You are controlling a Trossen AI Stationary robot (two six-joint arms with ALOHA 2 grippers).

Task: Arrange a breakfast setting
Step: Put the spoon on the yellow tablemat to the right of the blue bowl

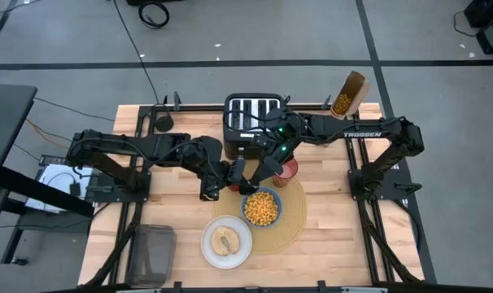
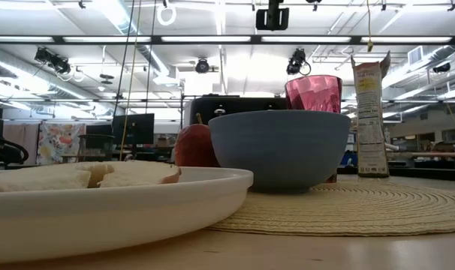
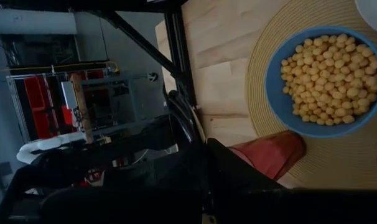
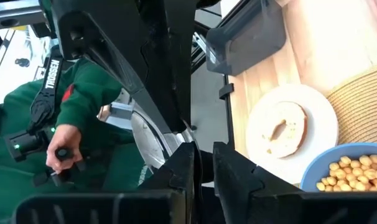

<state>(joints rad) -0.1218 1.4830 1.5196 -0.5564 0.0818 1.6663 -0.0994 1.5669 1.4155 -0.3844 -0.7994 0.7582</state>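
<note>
The round tan placemat (image 1: 291, 220) holds the blue bowl (image 1: 262, 208) full of yellow cereal and the pink cup (image 1: 289, 170). The white plate (image 1: 227, 242) with the bagel (image 1: 225, 240) lies on the wood at the mat's near left. The red apple (image 2: 195, 145) stands behind the plate in the low view. My left gripper (image 1: 227, 177) and right gripper (image 1: 255, 174) meet tip to tip above the mat's far left edge. The metal spoon (image 4: 152, 140) is between them. My left gripper seems shut on the thin curved handle (image 3: 181, 113) of the spoon, which sticks out ahead of its dark fingers; the place of contact is hidden by the fingers. The spoon is clear of the table. My right gripper has its two fingers (image 4: 183, 167) close together, coming level from the table's right, with the spoon's shiny end (image 4: 176, 134) right beside them. The finger bodies hide the exact place of contact.
A black toaster (image 1: 253, 119) stands at the far edge behind the grippers. An open cereal box (image 1: 348, 93) is at the far right and a clear gray plastic bin at the near left. A person in green (image 4: 83, 93) shows beyond the table.
</note>
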